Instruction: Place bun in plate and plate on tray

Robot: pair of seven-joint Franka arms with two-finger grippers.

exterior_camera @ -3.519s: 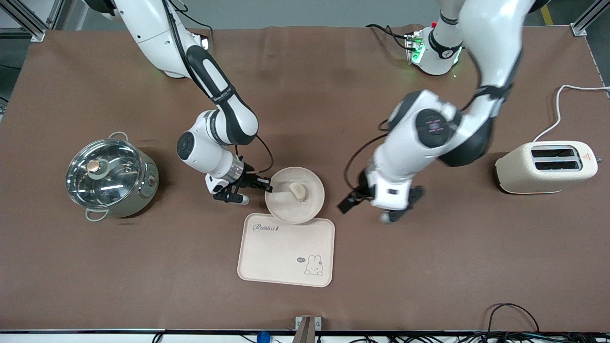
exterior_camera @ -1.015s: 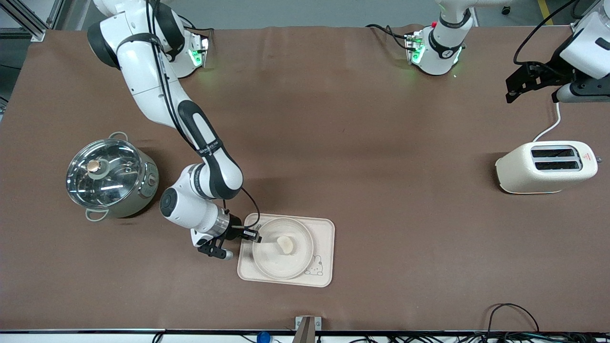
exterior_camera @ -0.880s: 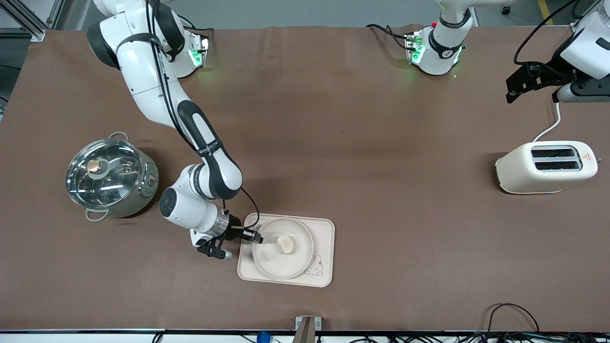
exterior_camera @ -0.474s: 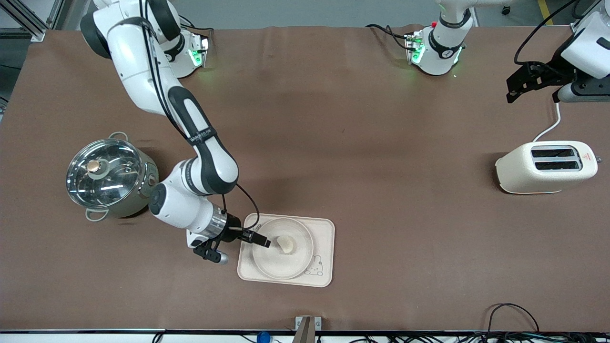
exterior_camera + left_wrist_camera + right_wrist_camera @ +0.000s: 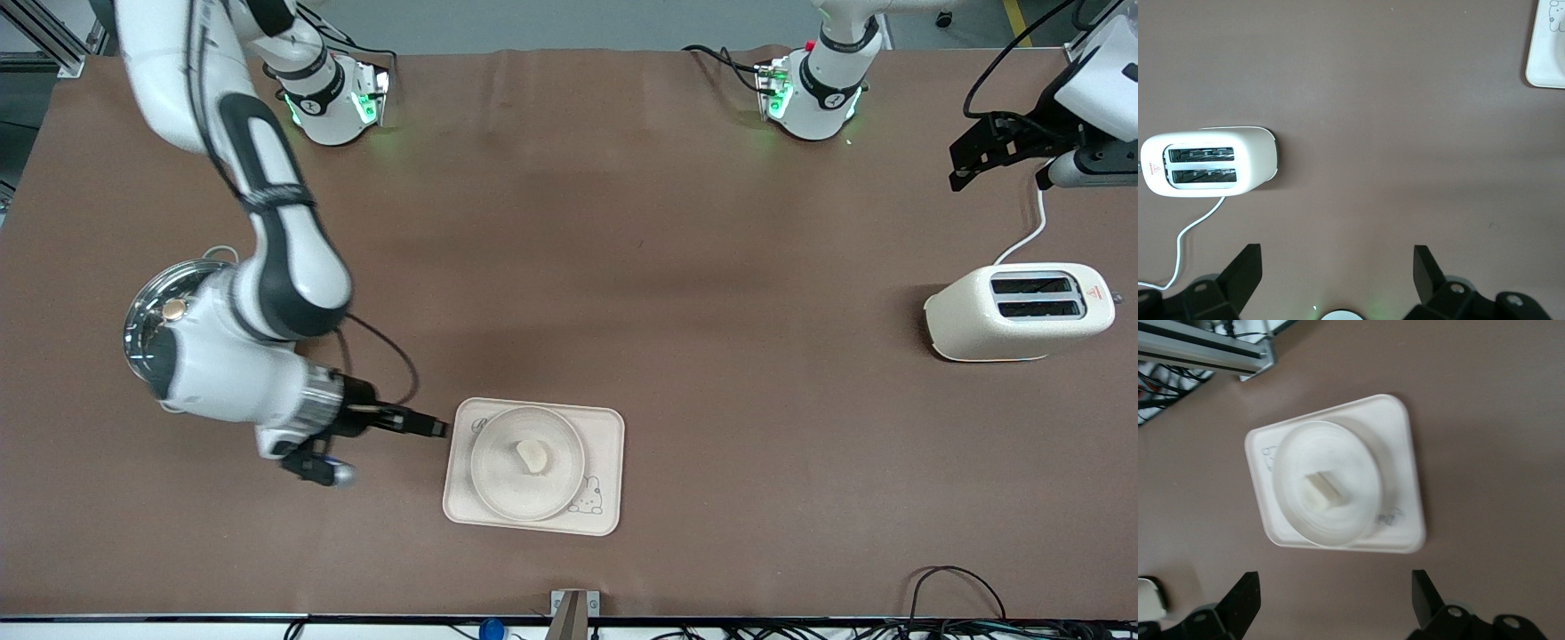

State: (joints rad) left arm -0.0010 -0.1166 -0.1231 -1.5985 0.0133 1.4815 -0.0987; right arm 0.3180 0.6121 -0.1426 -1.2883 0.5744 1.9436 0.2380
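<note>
Fingers (image 5: 1243, 597) on the right gripper (image 5: 1331, 583) are spread wide with nothing between them. In the front view it's backed off from the plate (image 5: 498, 487), which it was pinching by the rim half a second ago, and now hangs over bare counter (image 5: 622, 267) just beside the tray (image 5: 606, 428), toward the right arm's end. The plate sits flat on the tray in the lower middle of the frame, with the bun (image 5: 533, 456) on it near the center, so I'd call the job basically done, only the retreat left. The left gripper (image 5: 1337, 257) waits up at the top edge of the frame above the toaster (image 5: 1018, 311). The right arm partly covers the steel pot (image 5: 147, 307). Left wrist view: those fingers are open too and empty, looking down at the toaster, its cord and one corner of the tray. Right wrist view: the whole stack shows, bun on plate on tray, nothing tipped, plate well inside the tray's edges. The surface is a plain brown mat, a bit wrinkled, with aluminium framing (image 5: 53, 36) at the top corners and loose cables (image 5: 960, 596) along the bottom edge.
</note>
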